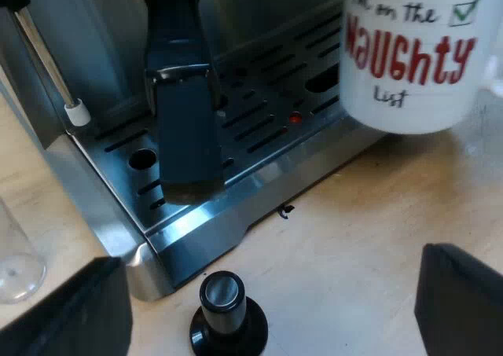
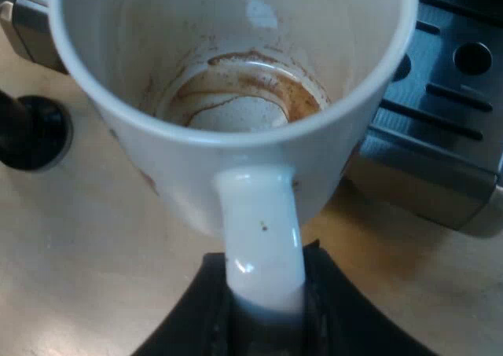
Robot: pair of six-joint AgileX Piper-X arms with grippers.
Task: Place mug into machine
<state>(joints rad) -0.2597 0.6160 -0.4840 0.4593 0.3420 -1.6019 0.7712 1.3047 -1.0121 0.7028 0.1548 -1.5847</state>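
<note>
Right hand [image 2: 263, 302] clenched on mug [image 2: 236, 159] handle by drip tray [image 2: 440, 97]; left hand [image 1: 271, 297] released

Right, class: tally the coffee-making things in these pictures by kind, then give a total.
White mug: 1
Black-knobbed tamper: 1
Measuring glass: 1
Espresso machine: 1
Dark holder handle: 1
Total: 5
</note>
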